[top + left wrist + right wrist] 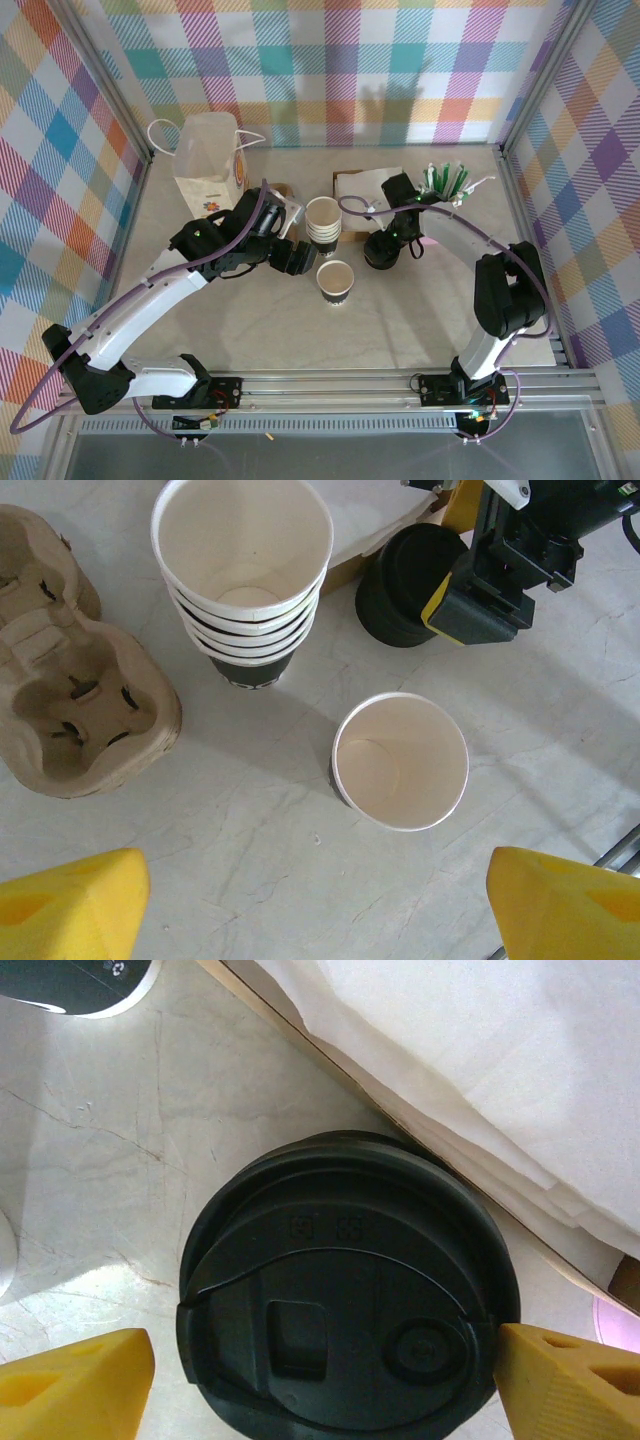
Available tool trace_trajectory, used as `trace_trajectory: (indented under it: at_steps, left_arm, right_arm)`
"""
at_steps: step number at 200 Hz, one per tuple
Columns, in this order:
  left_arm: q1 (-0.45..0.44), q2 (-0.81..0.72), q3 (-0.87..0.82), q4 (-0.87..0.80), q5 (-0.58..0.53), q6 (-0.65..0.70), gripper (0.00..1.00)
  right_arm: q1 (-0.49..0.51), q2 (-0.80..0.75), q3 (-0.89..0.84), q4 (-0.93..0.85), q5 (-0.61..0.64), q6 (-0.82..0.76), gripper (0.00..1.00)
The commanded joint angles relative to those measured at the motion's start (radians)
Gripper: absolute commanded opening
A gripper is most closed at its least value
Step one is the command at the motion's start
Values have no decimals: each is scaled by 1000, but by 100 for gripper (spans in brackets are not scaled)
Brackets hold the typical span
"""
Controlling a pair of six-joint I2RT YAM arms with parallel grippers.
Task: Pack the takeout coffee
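Cup: we find the lone cup (335, 281) open-topped and upright on the bench (250, 330), near of the cup stack (323, 222).
Left tool (320, 910): fingers wide apart, the cup just ahead of them, untouched.
Right tool (320, 1380): fingers wide apart astride the black lids (345, 1290), right of the cup.

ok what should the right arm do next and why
Probably lower the right end effector and close on the top black lid: its fingers stand open either side of it, and the single cup has no lid yet.
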Motion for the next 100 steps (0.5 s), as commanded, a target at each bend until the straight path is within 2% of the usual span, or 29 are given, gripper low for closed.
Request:
trace_trajectory:
  at_steps: [1, 100]
  left_arm:
    - [8, -10, -13, -12, -13, 19, 87]
    - [8, -14, -16, -18, -20, 24, 87]
  right_arm:
    - [7, 10, 12, 2, 4, -1, 87]
    - [12, 18, 13, 2, 27, -5, 84]
